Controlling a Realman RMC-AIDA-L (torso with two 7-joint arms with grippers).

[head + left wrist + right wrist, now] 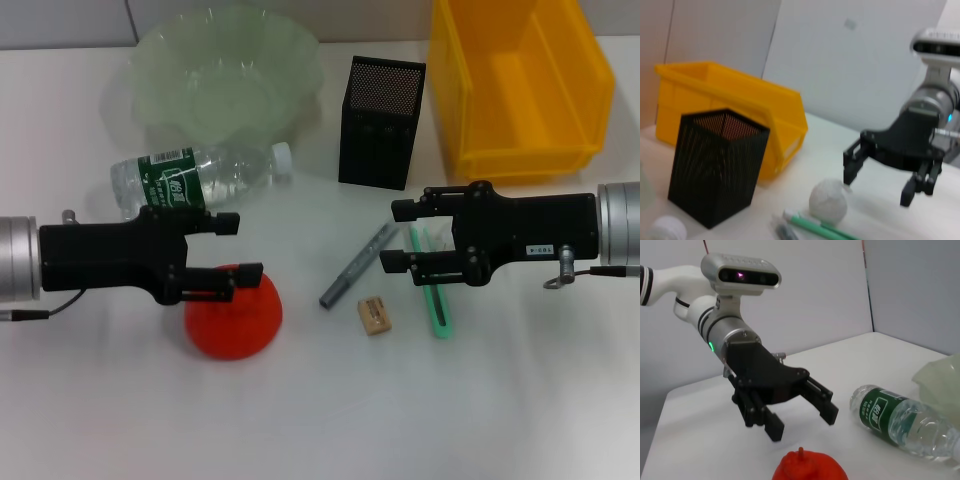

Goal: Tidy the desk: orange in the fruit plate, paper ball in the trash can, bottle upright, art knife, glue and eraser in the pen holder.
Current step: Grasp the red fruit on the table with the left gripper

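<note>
We drop the left tool (238, 245), jaws apart, squarely over the orange (233, 312); right tool (400, 236) apart too.

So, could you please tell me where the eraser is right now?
In the head view the eraser lies on the desk right of centre, between the grey pen and the green art knife, in front of the pen holder.

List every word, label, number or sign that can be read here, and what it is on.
Nothing reads clearly.
Bottle: white characters on its dark green label, too blurred to read.
Right gripper: small white sticker on its body, print too small to read.
Grey pen: no legible marking.
</note>
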